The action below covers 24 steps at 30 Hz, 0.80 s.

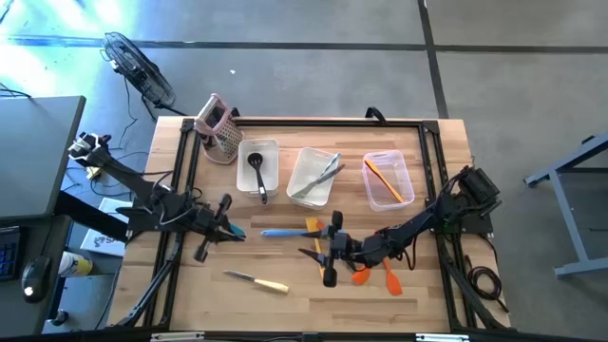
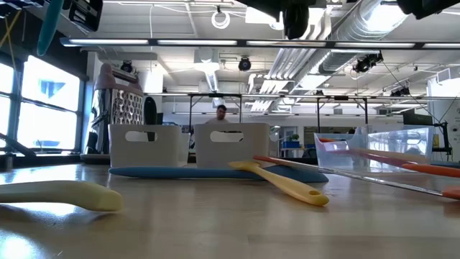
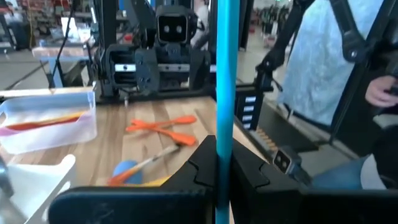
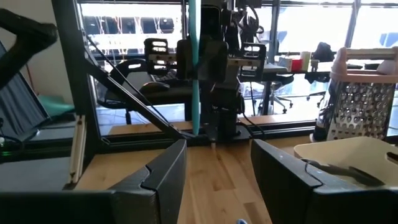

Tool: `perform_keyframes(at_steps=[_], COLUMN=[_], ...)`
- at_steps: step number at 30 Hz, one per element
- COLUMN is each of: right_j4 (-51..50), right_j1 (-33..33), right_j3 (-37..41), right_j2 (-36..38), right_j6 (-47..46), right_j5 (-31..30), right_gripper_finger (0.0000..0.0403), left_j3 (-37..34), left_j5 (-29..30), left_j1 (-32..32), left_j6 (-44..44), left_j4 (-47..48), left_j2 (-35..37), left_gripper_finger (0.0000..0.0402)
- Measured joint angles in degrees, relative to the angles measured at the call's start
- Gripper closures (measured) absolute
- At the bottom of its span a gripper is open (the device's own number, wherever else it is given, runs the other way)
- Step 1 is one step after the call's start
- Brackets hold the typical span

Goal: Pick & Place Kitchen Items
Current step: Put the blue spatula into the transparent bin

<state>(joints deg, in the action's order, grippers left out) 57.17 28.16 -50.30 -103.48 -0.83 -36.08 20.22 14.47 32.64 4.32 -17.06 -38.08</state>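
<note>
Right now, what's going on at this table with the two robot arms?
The robot is sorting kitchen utensils into three bins. The left pincer is shut on a teal utensil, lifted off the table. The right pincer is open and holds nothing, above the orange spatulas. A blue spatula and knife remain loose.

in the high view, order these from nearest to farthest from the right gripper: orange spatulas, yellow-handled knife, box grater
From the right gripper, nearest first:
1. Orange spatulas, right beside it, toward the right arm.
2. Yellow-handled knife, on the near table toward the left arm.
3. Box grater, at the far left corner.
</note>
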Motion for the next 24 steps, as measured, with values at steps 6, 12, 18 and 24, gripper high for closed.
perform_keyframes(at_steps=[6, 12, 18, 24], right_j4=[1.43, 1.46, 1.44, 1.46], right_j1=[-0.21, -0.15, -0.04, 0.28], right_j3=[0.02, 0.07, 0.07, 0.07], right_j2=[0.0, 0.0, 0.0, 0.0], right_j6=[1.09, 5.21, 4.66, 0.35], right_j5=[0.0, 0.26, 0.26, 0.18], right_gripper_finger=[0.0229, 0.0229, 0.0229, 0.0229], left_j3=[-1.04, -1.02, -0.53, 3.5], left_j5=[1.34, 4.1, 4.12, 0.51], left_j1=[-0.02, -0.04, -2.38, -7.06], left_j6=[0.4, -0.11, 1.56, 3.02], left_j4=[-9.38, -22.37, -31.7, -34.52], left_j2=[-7.37, -17.57, -26.63, -34.78], left_gripper_finger=[0.0394, 0.0394, 0.0394, 0.0394])
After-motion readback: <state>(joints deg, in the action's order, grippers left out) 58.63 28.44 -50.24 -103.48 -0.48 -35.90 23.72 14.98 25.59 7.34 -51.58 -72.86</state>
